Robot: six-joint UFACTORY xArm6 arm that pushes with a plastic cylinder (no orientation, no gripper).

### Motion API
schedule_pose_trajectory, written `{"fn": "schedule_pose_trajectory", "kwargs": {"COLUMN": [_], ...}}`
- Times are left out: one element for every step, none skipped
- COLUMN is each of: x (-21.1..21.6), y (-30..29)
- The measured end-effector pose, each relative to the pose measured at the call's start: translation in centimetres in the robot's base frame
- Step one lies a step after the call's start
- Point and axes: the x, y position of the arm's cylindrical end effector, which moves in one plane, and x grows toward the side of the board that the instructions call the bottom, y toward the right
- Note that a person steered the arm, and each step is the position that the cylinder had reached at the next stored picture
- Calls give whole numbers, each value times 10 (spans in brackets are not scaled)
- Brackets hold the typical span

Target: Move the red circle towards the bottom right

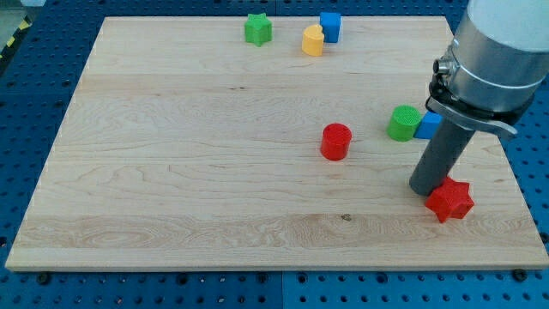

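Note:
The red circle [336, 142] stands on the wooden board [171, 172], right of the middle. My tip [425, 190] rests on the board toward the view's right, well to the right of and below the red circle, not touching it. A red star [450, 200] lies right against the tip on its lower right side. A green circle [403, 123] and a blue block [428, 125] sit just above the tip, the blue one partly hidden behind the rod.
A green star [257, 29], a yellow heart-like block [313, 40] and a blue cube [330, 27] sit near the board's top edge. The arm's grey body [497, 60] covers the top right corner. The board's right edge [515, 184] is close to the red star.

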Motion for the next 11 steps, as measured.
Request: {"fn": "schedule_pose_trajectory", "kwargs": {"x": [0, 1, 6, 6, 6, 6, -6, -40, -88, -110, -96], "y": [15, 34, 47, 48, 29, -19, -93, -180, -214, -144, -115]}}
